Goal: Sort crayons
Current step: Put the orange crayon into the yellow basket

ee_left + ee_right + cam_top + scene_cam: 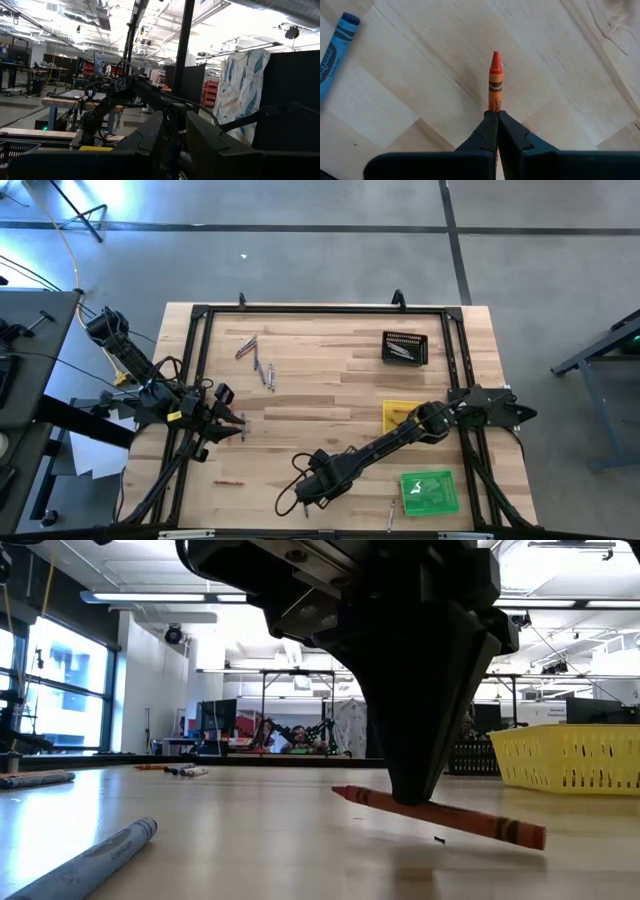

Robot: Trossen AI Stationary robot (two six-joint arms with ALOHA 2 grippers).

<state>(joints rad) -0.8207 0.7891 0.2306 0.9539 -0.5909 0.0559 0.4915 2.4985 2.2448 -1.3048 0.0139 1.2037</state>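
Right gripper (497, 116) is clamped shut on a thin orange-red crayon (495, 80), seemingly lifted just clear of the pale wooden bench (420, 75).

From my remote station, no lettering comes through legibly. The orange crayon (495, 82) carries dark print on its paper wrapper — too small for me to make out. The blue crayon (334, 50) at the frame's edge shows printed characters on its label, cut off and unreadable. No brand, number or sign is readable on the trays or in the room behind.
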